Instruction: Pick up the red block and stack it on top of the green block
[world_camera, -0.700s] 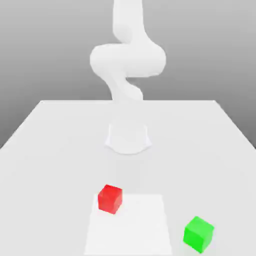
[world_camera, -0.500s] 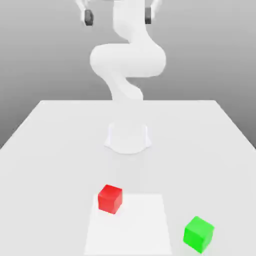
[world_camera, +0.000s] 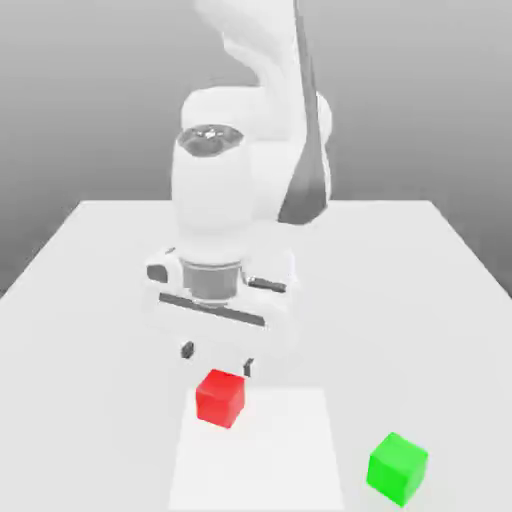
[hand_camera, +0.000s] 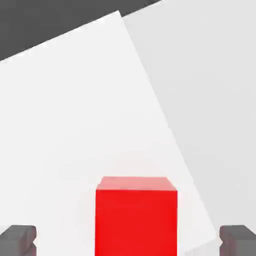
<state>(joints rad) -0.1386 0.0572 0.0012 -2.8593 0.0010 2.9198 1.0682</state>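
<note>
Approach phase, grasp not yet made. Claw (world_camera: 217, 357) spread wide and empty, poised just above and behind the red block (world_camera: 220, 397), dark fingertips (world_camera: 187, 349) to either side of the cube's width. Red block resting on the bench (world_camera: 90, 300), at the 11 o'clock corner of the paler square patch (world_camera: 280, 460) in the exterior view. Green block (world_camera: 397, 467) well apart, toward 4 o'clock from the red one, just beside the patch's edge.

To do the step well: straight descent, cube kept centred between the fingertips, pads brought level with the cube's mid-height before closing, contact on two opposite flat faces rather than across corners. No wrist correction needed first, since the cube sits square to the finger line in the hand view. Risk of nudging the cube if one finger lands first.

Hand view: red block (hand_camera: 136, 216) seen between both fingertips (hand_camera: 18, 239), roughly centred, clear gaps each side — alignment hard to judge from outside. Exterior view: height above the bench and the green block's position.
</note>
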